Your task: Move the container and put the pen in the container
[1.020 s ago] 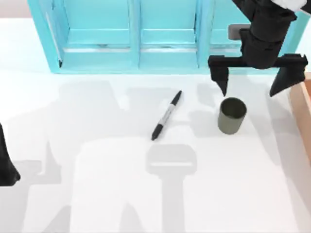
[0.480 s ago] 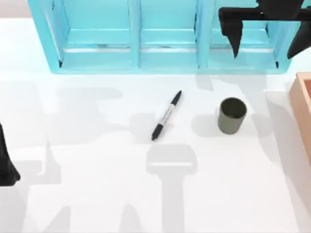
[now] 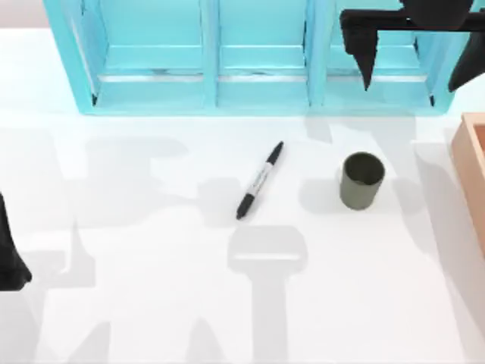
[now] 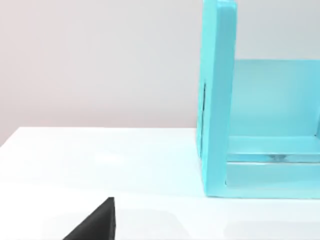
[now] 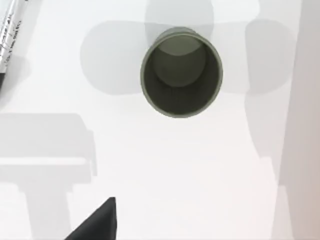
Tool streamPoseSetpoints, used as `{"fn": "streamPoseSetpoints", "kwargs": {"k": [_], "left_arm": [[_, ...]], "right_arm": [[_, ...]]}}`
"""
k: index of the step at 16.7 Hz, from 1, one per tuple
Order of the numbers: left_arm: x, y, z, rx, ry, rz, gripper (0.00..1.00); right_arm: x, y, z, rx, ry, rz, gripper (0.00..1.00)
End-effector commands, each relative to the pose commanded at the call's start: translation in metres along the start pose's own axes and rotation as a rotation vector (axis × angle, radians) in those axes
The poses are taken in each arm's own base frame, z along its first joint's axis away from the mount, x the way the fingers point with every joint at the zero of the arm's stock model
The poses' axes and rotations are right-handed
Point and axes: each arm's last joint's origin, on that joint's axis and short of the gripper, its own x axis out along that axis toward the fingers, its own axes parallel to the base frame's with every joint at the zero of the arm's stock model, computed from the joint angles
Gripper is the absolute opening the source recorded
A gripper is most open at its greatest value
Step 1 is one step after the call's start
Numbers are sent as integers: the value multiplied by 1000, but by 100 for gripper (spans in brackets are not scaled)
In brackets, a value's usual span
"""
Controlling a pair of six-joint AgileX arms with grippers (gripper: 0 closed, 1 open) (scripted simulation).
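Container (image 3: 361,180) stands upright on the desk (image 3: 151,303), pen (image 3: 260,180) lying apart to its left; right pincer (image 3: 415,64) (fingers spread wide) hangs high over the turquoise shelf (image 3: 204,61).

- Bright, even light is falling from above onto the white table (image 3: 151,303), washing it nearly to glare around the container (image 3: 361,180).
- Soft grey shadows are spreading across the table left of and below the container, one blocky shadow lying just below the pen (image 3: 259,180).
- In the right wrist view, a round shadow is ringing the container (image 5: 181,71), and its inside is looking dim.
- Edges everywhere are looking slightly soft.
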Motion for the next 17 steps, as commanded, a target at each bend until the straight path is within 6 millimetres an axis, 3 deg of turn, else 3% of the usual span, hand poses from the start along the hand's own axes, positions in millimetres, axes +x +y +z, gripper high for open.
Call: {"fn": "streamPoseSetpoints", "kwargs": {"k": [4,9,13,17], "left_arm": [[0,0,0,0,0,0,100],[0,0,0,0,0,0,100],[0,0,0,0,0,0,100],[0,0,0,0,0,0,100]], "right_arm": [[30,29,4,76,-5,29,100],[83,71,13,313,-46,120,100],[123,104,5,430,-40,176,100],[135,115,-2,445,-27,182,100]]}}
